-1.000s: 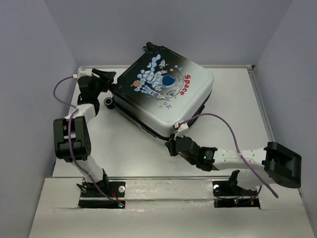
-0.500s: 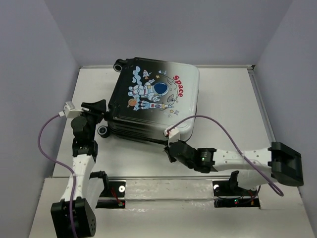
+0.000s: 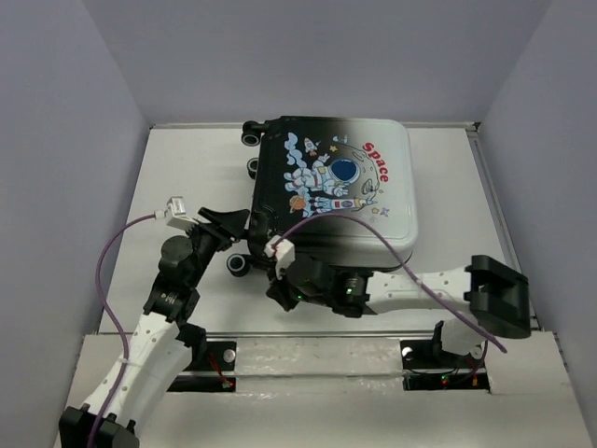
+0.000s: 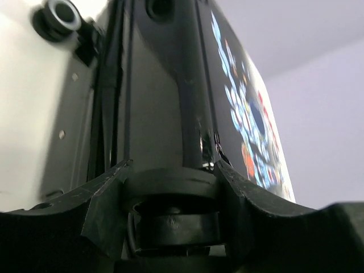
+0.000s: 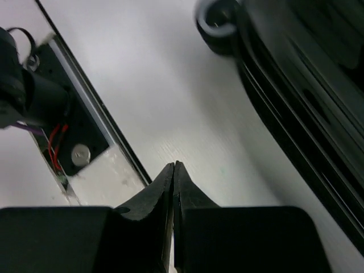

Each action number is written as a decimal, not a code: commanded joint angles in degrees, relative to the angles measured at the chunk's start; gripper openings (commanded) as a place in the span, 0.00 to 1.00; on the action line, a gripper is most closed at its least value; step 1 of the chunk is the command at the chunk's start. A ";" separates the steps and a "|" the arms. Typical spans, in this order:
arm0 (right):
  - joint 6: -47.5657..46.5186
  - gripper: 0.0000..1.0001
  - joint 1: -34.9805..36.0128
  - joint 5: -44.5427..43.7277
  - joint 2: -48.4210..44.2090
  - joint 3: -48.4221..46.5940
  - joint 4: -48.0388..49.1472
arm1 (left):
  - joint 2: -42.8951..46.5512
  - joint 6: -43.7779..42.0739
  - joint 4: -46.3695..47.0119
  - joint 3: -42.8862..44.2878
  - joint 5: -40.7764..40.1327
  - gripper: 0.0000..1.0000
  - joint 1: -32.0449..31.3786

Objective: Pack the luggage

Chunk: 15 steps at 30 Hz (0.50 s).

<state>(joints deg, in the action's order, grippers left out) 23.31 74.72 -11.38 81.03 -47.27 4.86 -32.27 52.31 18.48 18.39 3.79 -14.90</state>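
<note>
The luggage (image 3: pixel 336 187) lies shut and flat on the white table (image 3: pixel 177 177), astronaut and red "Space" print facing up. My left gripper (image 3: pixel 233 227) is at its left side. In the left wrist view (image 4: pixel 173 182) the jaws sit around one black wheel (image 4: pixel 173 224) under the shell (image 4: pixel 153 102), a finger on each side. My right gripper (image 3: pixel 278 291) is shut and empty over the table by the near-left corner. In the right wrist view (image 5: pixel 173 166) the pads meet, with a wheel (image 5: pixel 219 25) and the luggage's side (image 5: pixel 307 102) beyond.
Another wheel (image 3: pixel 240 264) sticks out between the two grippers. Two more wheels (image 3: pixel 250 135) are at the far left corner. Grey walls close in the table on three sides. The left arm's base plate (image 5: pixel 62 142) lies near the right gripper. Purple cables loop over both arms.
The luggage has turned and slid to the right. My left arm swung down and in, still holding its left side wheel. My right gripper moved left along the front edge.
</note>
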 commanded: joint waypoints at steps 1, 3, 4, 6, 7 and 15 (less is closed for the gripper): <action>-8.89 0.07 0.60 5.75 11.06 -12.40 9.02 | -1.83 -2.20 -7.84 6.47 6.93 0.06 -6.55; -9.16 0.07 0.60 3.82 12.22 -12.94 9.02 | -0.43 -5.99 -13.72 9.46 5.97 0.06 -6.37; -8.46 0.07 0.60 3.21 11.00 -11.63 9.02 | -0.16 -6.69 -15.74 9.99 5.79 0.06 -6.29; -5.40 0.07 0.60 0.93 7.67 -5.25 8.33 | 0.10 -6.96 -15.58 9.47 6.22 0.06 -6.29; -4.16 0.07 0.60 -1.08 5.30 -2.86 7.54 | 0.02 -6.70 -15.14 8.95 6.58 0.06 -6.29; 3.51 0.55 -11.41 -10.62 -29.50 6.66 -17.34 | -0.96 -4.50 -7.76 3.14 6.67 0.06 -6.29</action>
<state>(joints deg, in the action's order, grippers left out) 23.75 72.97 -17.32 67.35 -41.39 -2.35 -33.58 48.05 9.82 24.05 8.16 -20.88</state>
